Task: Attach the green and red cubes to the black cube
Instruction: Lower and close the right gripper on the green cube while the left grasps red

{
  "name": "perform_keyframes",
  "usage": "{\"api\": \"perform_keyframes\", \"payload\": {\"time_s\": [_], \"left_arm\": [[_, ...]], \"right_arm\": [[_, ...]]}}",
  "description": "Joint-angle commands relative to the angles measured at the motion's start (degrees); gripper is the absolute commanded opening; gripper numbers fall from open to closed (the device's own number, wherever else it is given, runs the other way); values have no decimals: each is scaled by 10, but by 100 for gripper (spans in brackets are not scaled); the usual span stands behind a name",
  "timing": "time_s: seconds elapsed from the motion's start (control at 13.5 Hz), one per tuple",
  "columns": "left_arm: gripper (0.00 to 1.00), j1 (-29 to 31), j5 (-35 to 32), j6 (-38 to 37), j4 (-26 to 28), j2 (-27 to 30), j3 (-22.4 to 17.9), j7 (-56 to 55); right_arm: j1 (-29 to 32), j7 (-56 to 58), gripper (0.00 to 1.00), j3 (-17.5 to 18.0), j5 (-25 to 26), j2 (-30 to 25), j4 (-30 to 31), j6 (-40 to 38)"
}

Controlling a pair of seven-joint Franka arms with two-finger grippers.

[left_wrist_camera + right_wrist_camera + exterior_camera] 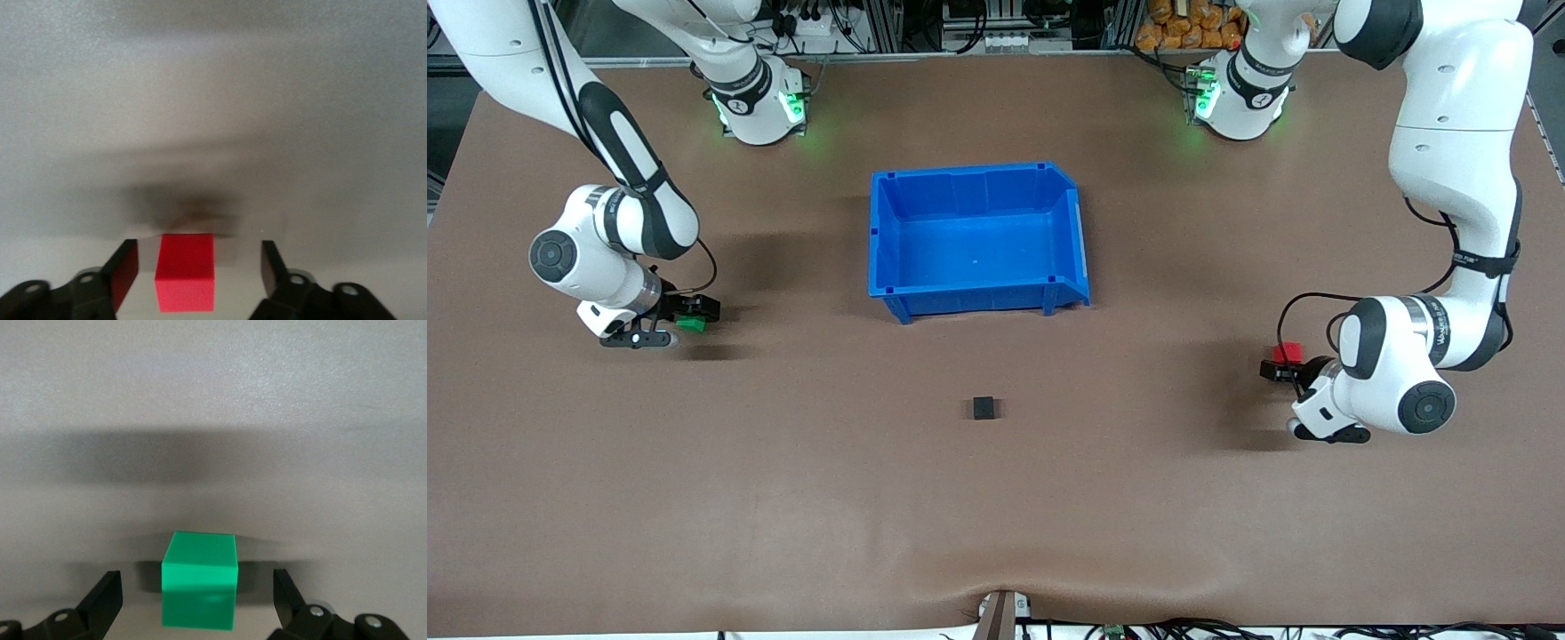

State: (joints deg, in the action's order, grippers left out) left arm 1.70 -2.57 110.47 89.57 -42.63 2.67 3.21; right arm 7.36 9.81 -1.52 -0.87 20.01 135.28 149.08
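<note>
Straddling the red cube point(185, 273) with the left gripper point(199, 270), fingers spread, gaps visible on both sides, so not clamped yet; same picture at the right gripper point(197, 593), fingers wide apart around the green cube point(199, 589), no contact seen. Sitting low at the table point(783, 498) at both ends: left gripper point(1279, 368) toward the left arm's end, right gripper point(692, 313) toward the right arm's end. Key relation: black cube point(983, 407) alone near the table middle, well apart from both, roughly between them and nearer the front camera than either coloured cube; red cube point(1286, 352) looks slightly closer to its line than green cube point(690, 324). No long axis to worry about, all three equal cubes, matte, flat faces, sharp edges, probably easy to pinch square-on. Blue bin point(978, 238) farther from the camera than the black cube, rigid plastic, unused. Brown matte tabletop.
</note>
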Motion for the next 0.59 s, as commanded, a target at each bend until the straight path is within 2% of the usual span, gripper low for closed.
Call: {"api": "perform_keyframes", "payload": {"time_s": [0.0,0.15,0.44,0.52], "left_arm": [[63,1,-11,6,9,2,1,8],[56,2,-11,6,10,2,1,9],[25,4,-11,6,12,2,1,9],[18,4,-11,6,12,2,1,9]], "right_arm": [[14,11,100,8,0,-8,10,3],[13,11,100,8,0,-8,10,3],[14,11,100,8,0,-8,10,2],[13,11,66,8,0,-8,10,2]]}}
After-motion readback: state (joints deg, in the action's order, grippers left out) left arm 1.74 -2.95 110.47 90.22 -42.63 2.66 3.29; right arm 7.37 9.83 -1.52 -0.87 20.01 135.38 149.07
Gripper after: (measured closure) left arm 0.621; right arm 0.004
